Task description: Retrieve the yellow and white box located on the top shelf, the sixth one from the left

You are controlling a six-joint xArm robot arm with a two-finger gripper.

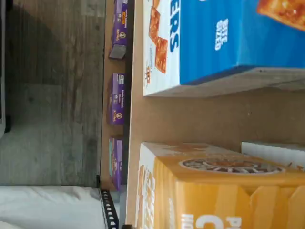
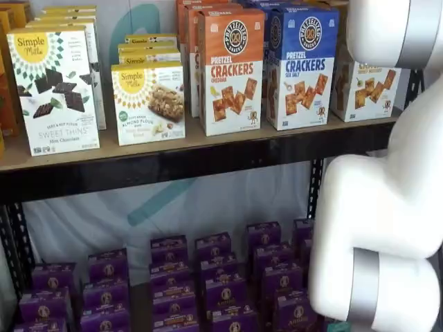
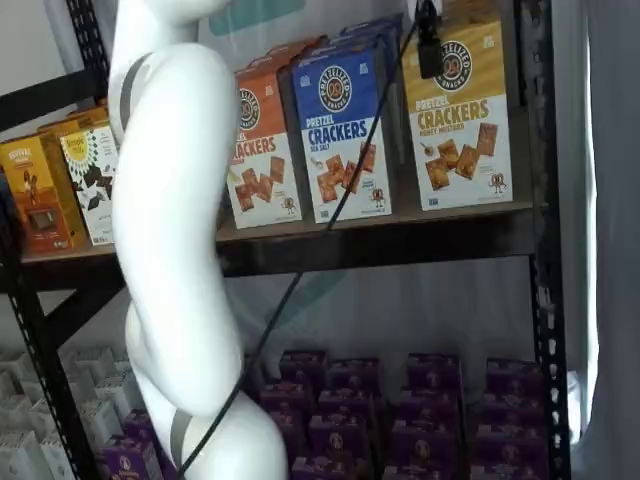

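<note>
The yellow and white box [image 3: 460, 120] stands upright at the right end of the top shelf [image 3: 400, 225], next to the blue-topped crackers box [image 3: 340, 130]. In a shelf view the white arm hides part of the yellow box [image 2: 363, 86]. The wrist view shows it close up [image 1: 219, 191], with bare shelf board [image 1: 200, 119] between it and the blue box [image 1: 228, 38]. The gripper [image 3: 430, 48] shows only as a black piece with a cable, hanging from the view's top edge in front of the yellow box's upper left corner. No gap between fingers can be made out.
An orange-topped crackers box [image 2: 232, 69] stands left of the blue one [image 2: 301, 66], with Simple Mills boxes [image 2: 147, 100] further left. Several purple boxes [image 2: 221, 283] fill the lower level. The white arm [image 3: 180, 250] stands in front of the rack. A black rack post [image 3: 535, 200] is right of the yellow box.
</note>
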